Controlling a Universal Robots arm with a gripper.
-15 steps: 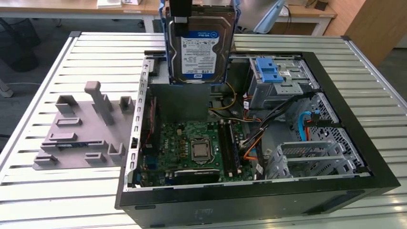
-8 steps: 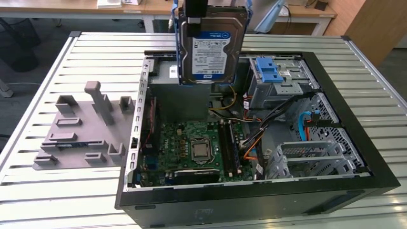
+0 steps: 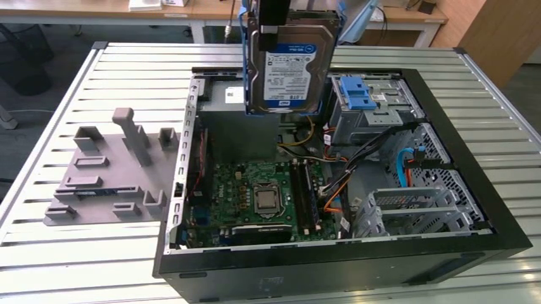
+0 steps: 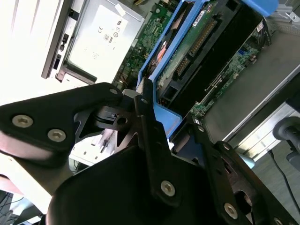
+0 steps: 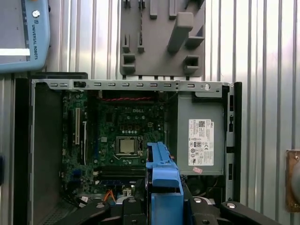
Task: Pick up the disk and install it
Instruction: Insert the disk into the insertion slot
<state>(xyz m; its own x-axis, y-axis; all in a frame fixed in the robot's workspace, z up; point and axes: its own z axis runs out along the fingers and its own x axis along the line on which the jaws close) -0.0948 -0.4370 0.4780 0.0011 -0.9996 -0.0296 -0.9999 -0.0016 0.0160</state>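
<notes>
Pinching the flat silver-grey disk (image 3: 292, 63) by its broad faces, the black pincer (image 4: 154, 129) should keep it square above the open black computer case (image 3: 473, 247).

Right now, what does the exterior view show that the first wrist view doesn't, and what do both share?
Exterior view alone: the disk's labelled face, hanging above the open computer case, and the silver cage with a blue latch. First wrist view alone: the disk's blue edge between the pincer's fingers, and a blue-grey pendant. Both: motherboard, grey power supply box, grey fixture plate.
</notes>
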